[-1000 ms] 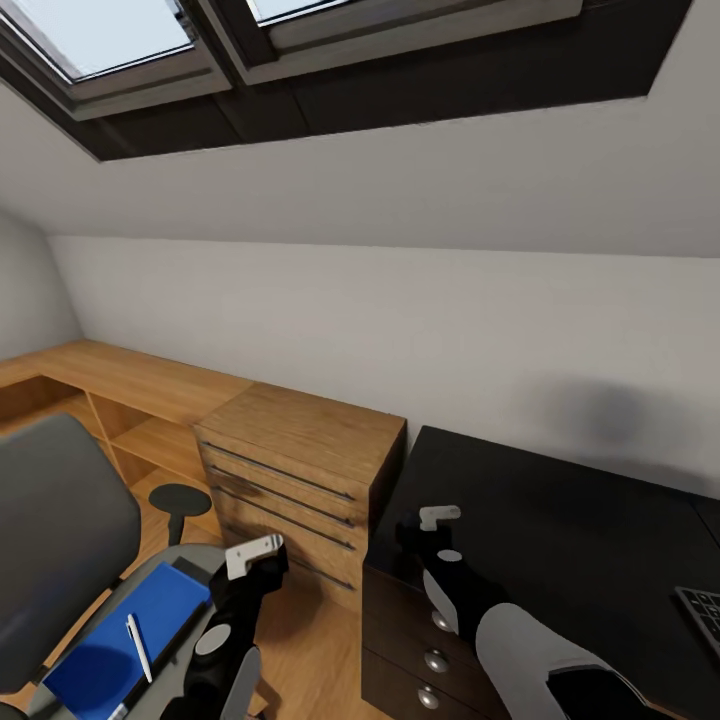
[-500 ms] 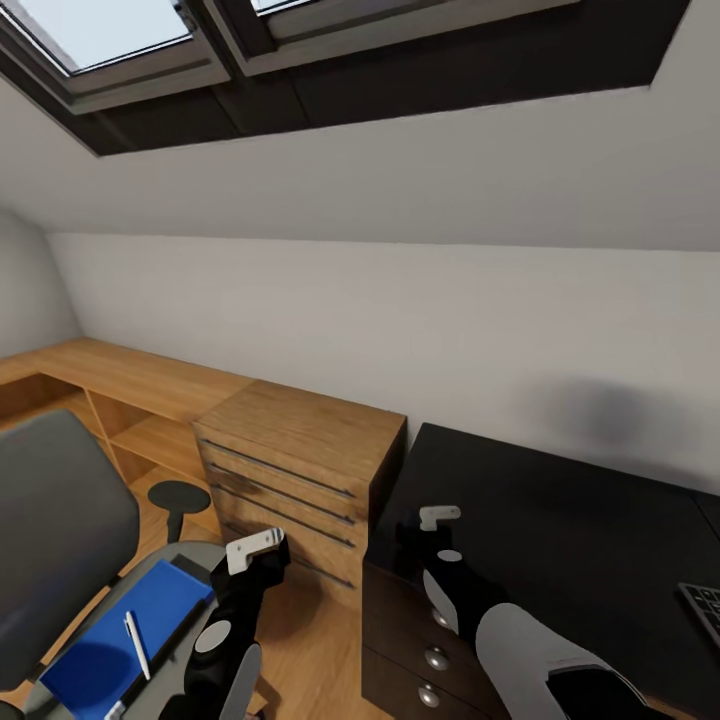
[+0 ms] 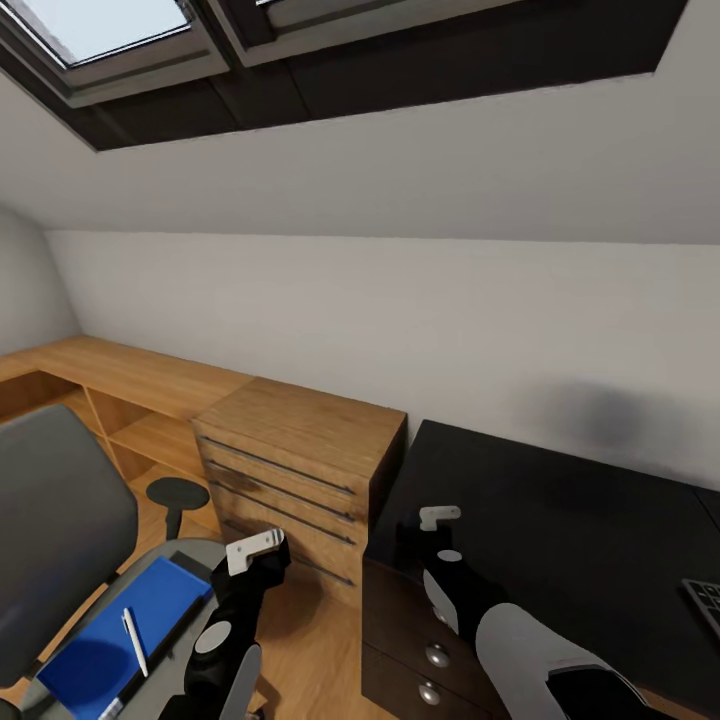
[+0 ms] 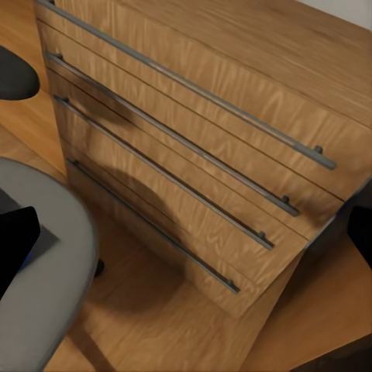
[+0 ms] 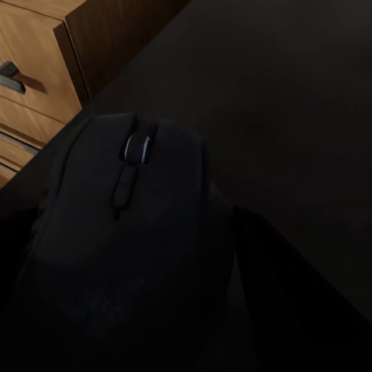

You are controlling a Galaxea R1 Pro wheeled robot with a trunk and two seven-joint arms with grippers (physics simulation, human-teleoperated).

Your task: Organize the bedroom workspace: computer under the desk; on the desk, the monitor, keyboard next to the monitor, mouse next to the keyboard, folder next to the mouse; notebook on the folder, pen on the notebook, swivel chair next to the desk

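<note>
One mouse point(image 5: 128, 248) sits very close under the right gripper point(image 3: 437, 520), above the black desk point(image 3: 560, 520); it seems grasped, but I cannot tell for sure because the view is dark. The left gripper point(image 3: 255, 552) hangs in front of one oak dresser point(image 3: 300, 450) with four bar handles; its state I cannot tell. Just beside it is one swivel chair point(image 3: 55, 510), carrying one blue folder point(image 3: 110, 630) and one white pen point(image 3: 134, 641). One keyboard point(image 3: 705, 600) corner lies far on the right gripper's outer side.
</note>
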